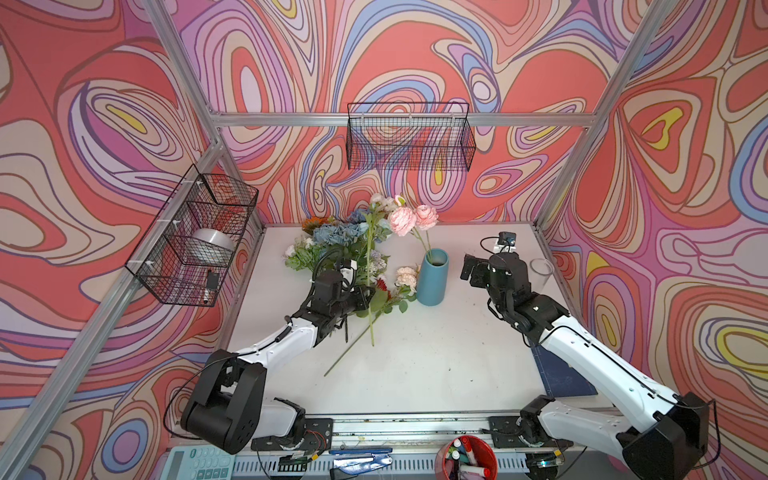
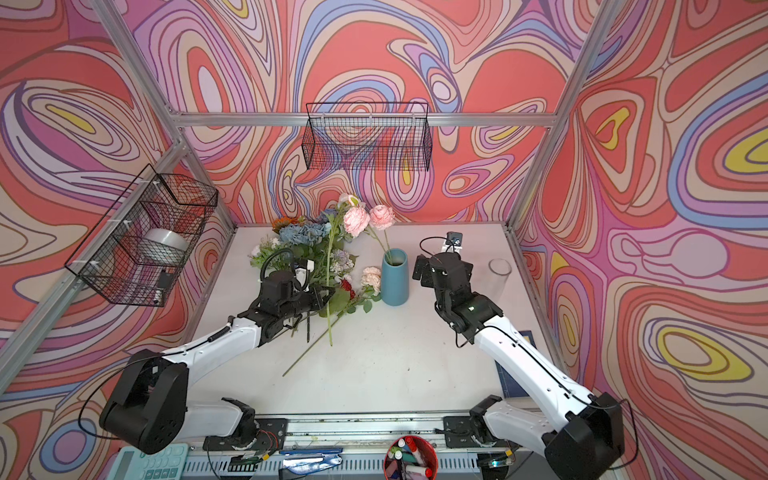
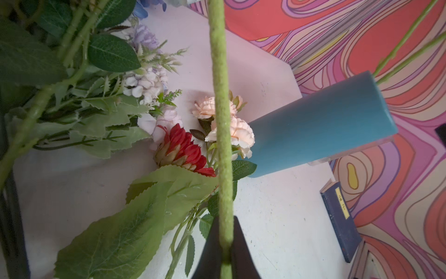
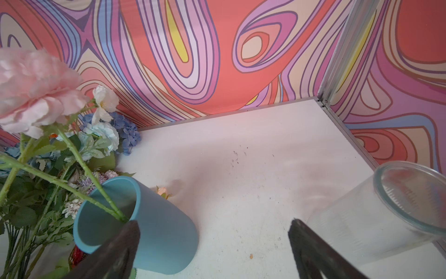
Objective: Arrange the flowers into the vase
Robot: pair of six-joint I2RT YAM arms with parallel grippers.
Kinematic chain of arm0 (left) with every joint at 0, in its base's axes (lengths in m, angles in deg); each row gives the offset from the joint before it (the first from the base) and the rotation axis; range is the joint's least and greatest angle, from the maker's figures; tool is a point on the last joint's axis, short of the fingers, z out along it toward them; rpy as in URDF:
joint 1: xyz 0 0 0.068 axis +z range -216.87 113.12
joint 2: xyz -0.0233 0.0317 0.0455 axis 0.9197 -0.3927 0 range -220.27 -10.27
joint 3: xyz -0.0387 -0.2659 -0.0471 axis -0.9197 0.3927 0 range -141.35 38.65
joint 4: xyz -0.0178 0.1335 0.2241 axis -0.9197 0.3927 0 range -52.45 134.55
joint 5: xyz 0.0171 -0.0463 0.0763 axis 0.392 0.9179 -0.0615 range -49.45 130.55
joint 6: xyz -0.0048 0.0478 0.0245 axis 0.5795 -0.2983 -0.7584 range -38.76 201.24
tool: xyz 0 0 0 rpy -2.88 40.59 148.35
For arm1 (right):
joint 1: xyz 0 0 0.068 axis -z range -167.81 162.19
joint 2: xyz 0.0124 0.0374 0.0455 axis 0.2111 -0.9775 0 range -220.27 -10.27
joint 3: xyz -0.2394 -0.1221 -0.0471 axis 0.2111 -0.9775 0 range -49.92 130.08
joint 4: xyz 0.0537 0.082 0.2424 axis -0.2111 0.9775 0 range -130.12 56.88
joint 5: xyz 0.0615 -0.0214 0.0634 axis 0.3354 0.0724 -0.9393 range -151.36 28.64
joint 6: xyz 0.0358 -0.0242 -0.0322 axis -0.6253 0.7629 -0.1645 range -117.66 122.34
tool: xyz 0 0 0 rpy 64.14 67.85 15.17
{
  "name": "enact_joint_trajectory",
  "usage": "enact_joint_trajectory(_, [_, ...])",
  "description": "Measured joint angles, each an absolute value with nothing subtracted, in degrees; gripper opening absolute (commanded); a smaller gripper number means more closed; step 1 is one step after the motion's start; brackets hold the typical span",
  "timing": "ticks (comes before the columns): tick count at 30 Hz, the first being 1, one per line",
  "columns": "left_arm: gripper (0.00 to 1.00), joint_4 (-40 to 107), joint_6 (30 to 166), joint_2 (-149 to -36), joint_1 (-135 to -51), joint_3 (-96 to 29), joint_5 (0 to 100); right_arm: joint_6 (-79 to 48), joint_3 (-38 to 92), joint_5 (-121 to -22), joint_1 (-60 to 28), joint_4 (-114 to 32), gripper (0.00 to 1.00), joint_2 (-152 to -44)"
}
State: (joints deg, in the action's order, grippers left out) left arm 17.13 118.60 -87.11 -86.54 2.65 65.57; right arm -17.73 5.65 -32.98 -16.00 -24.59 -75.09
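A blue vase point(image 1: 432, 278) point(image 2: 395, 279) stands mid-table with two pink roses point(image 1: 402, 220) in it. Left of it lies a pile of flowers point(image 1: 332, 245), with a peach bloom point(image 3: 241, 135) and a red daisy point(image 3: 183, 147) nearest the vase. My left gripper point(image 1: 368, 297) point(image 3: 226, 241) is shut on a long fuzzy green stem point(image 3: 220, 108) that stands nearly upright just left of the vase. My right gripper point(image 1: 467, 270) point(image 4: 214, 229) hangs open and empty just right of the vase point(image 4: 144, 229).
A clear glass jar point(image 1: 541, 270) point(image 4: 386, 217) stands right of my right gripper. A loose stem point(image 1: 349, 353) lies on the table in front of the pile. A dark blue book point(image 1: 561, 374) lies at the right edge. Wire baskets point(image 1: 409, 137) hang on the walls.
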Motion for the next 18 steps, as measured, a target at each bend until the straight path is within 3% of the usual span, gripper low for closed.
enact_joint_trajectory(10, [0.00, -8.60, 135.76, -86.69, -79.32, 12.63, 72.39, -17.88, 5.57, -34.71, -16.00, -25.16, 0.98, -75.04])
enact_joint_trajectory(18, [0.00, -12.25, 139.32, -82.28, -77.62, 13.60, 71.40, -17.80, 5.57, -37.42, -16.00, -25.66, 0.98, -74.80])
